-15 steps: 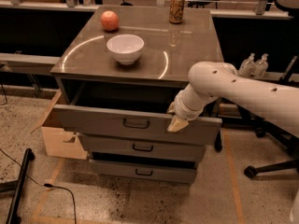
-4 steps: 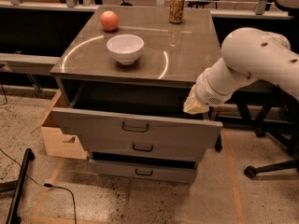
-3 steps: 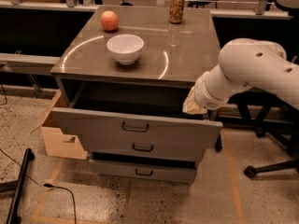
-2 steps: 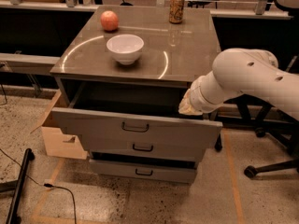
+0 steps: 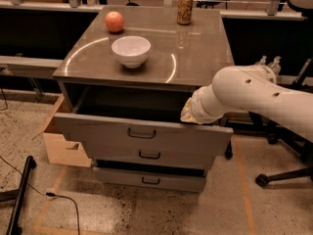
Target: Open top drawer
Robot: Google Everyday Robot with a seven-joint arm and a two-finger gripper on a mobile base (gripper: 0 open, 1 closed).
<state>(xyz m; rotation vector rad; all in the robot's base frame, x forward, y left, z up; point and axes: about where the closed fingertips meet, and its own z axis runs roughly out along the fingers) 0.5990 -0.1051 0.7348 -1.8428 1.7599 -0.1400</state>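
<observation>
The top drawer (image 5: 98, 133) is the widest grey drawer. It stands pulled out from the grey cabinet, and its deep dark interior (image 5: 132, 104) shows. A small black handle (image 5: 142, 133) sits at the centre of its front panel. My gripper (image 5: 188, 115) is at the end of the white arm (image 5: 249, 94). It sits over the drawer's right front part, just above the front panel's top edge and right of the handle. It holds nothing that I can see.
Two narrower grey drawers (image 5: 149, 155) (image 5: 149, 180) sit below. On the cabinet top (image 5: 195, 58) stand a white bowl (image 5: 131, 50), a red apple (image 5: 115, 21) and a can (image 5: 185, 8). A cardboard box (image 5: 61, 148) is at the left, chair legs (image 5: 286, 173) at the right, cables (image 5: 54, 195) on the floor.
The gripper has risen and shifted slightly left along the drawer's right side. The drawer stands open as before.
</observation>
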